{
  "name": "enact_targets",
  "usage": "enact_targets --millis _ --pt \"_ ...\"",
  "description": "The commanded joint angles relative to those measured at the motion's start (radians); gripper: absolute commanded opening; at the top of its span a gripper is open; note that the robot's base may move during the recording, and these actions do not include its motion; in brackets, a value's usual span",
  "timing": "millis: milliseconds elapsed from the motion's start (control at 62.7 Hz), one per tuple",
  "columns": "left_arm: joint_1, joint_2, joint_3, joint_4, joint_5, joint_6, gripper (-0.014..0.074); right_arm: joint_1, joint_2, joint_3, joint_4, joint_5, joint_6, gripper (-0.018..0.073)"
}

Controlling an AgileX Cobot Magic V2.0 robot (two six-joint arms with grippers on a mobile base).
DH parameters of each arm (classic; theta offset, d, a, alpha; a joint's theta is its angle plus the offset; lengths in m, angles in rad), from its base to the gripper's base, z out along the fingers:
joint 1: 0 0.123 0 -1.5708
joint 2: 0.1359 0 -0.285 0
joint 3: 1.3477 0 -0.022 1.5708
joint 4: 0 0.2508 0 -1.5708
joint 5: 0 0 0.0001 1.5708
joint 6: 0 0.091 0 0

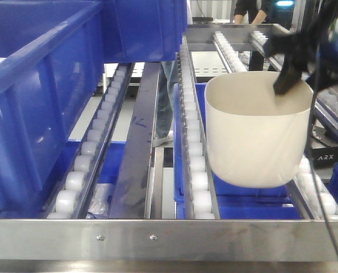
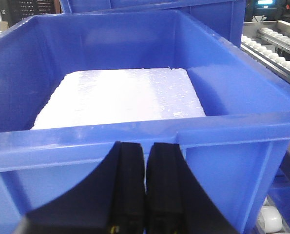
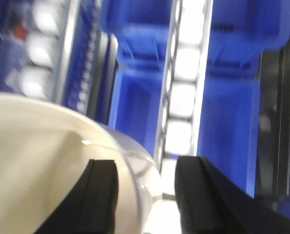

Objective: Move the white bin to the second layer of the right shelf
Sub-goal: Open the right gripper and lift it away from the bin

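The right gripper (image 1: 287,79) sits at the upper right of the front view, black, dipping over the far right rim of the white bin (image 1: 254,131). In the right wrist view its two dark fingers (image 3: 102,195) stand spread, w/ the bin's cream wall running up between them; one finger lies inside the mouth, the other outside. Whether the pads actually press the wall can't be told, view is blurred. The bin takes the lower left of that wrist frame.

In the front view the bin is upright, mid-right of frame, its base low between two roller tracks of the right shelf second layer (image 1: 192,170); if it rests on the rollers or hangs just above can't be told. The steel front rail (image 1: 157,239) w/ two screws crosses the bottom.

The left gripper (image 2: 145,190) is bottom centre of the left wrist view, fingers pressed together w/ nothing between, just before a blue crate (image 2: 135,141) holding a white slab (image 2: 120,97).
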Motion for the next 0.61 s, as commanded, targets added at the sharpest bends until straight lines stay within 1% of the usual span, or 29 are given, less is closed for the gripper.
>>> enact_targets --millis 0,175,223,255,303,335,351,383,430,510,590 --pt "-0.001 -0.014 0.037 -0.005 -0.085 -0.004 0.0085 -0.001 -0.082 -0.028 0.001 -0.065 -0.003 0.0393" --pt "-0.001 -0.014 0.037 -0.005 -0.085 -0.004 0.0085 -0.001 -0.188 -0.018 0.001 -0.067 -0.003 0.0389" --pt "-0.001 -0.014 0.037 -0.005 -0.085 -0.004 0.0085 -0.002 -0.224 -0.002 0.001 -0.067 -0.003 0.0361" --pt "-0.001 -0.014 0.037 -0.005 -0.085 -0.004 0.0085 -0.005 -0.257 0.017 0.0 -0.07 -0.003 0.0312" --pt "-0.001 -0.014 0.037 -0.005 -0.085 -0.004 0.0085 -0.015 -0.308 0.047 0.0 -0.082 -0.003 0.0214" --pt "-0.001 -0.014 0.037 -0.005 -0.085 -0.004 0.0085 -0.023 -0.339 0.07 0.0 -0.093 -0.003 0.0148" --pt "-0.001 -0.014 0.037 -0.005 -0.085 -0.004 0.0085 -0.029 -0.362 0.089 0.0 -0.103 -0.003 0.0096" --pt "-0.001 -0.014 0.037 -0.005 -0.085 -0.004 0.0085 -0.038 -0.395 0.124 0.0 -0.117 -0.003 0.0033" --pt "-0.001 -0.014 0.037 -0.005 -0.085 -0.004 0.0085 -0.058 -0.462 0.178 0.0 -0.161 -0.003 0.007" --pt "-0.001 -0.014 0.037 -0.005 -0.085 -0.004 0.0085 -0.085 -0.556 0.277 0.0 -0.236 -0.003 0.005" --pt "-0.001 -0.014 0.037 -0.005 -0.085 -0.004 0.0085 -0.107 -0.657 0.376 0.0 -0.312 -0.003 0.0048"
